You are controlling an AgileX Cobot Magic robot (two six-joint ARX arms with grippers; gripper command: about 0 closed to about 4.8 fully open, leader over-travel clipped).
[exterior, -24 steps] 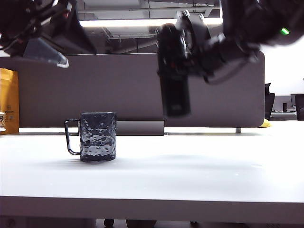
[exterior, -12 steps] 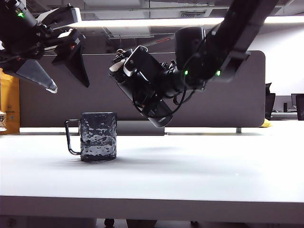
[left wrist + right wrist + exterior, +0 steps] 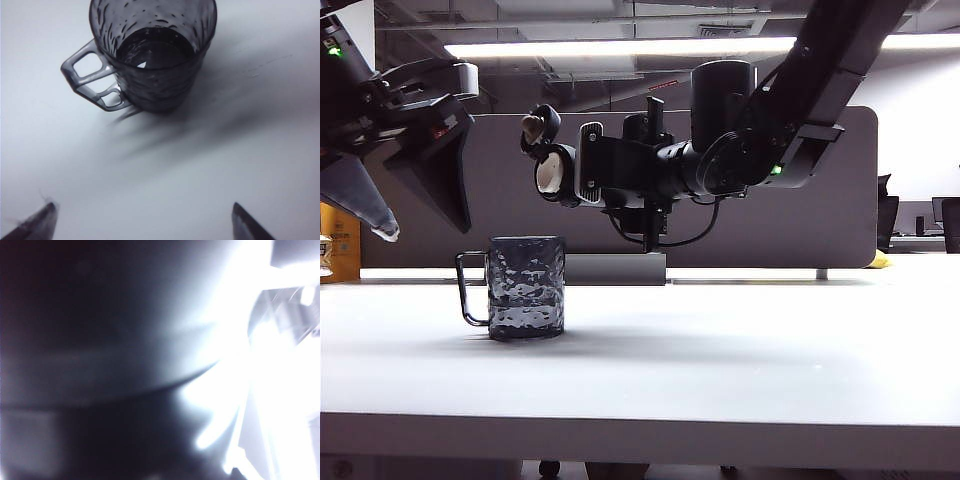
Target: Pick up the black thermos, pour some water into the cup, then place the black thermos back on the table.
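Above the table (image 3: 740,380), the right gripper (image 3: 650,170) holds the black thermos (image 3: 610,172) up in the air. Its two fingers are closed around the middle of the flask, one above it and one below it. The thermos lies on its side, nearly flat. Its long body runs across the exterior view, with its mouth at the left end and its base hidden toward the arm. The lid is flipped open, and the pale inner cap shows at the mouth.

The cup (image 3: 526,287) stands upright on the table, below the mouth and a little to the left of it. The handle points left, away from the thermos. The mouth is well above the rim and not quite over the middle of the cup. So the pour probably needs the mouth to slide a bit left and tip down more. No water can be seen falling yet.

The left gripper (image 3: 390,160) hangs in the air, up and to the left of the cup. Its fingers are spread wide and hold nothing. In the left wrist view the cup (image 3: 152,52) looks dark inside; whether it holds water cannot be told. The left gripper is nearer the cup.

The right wrist view is only blur and glare. No writing or brand can be read anywhere.
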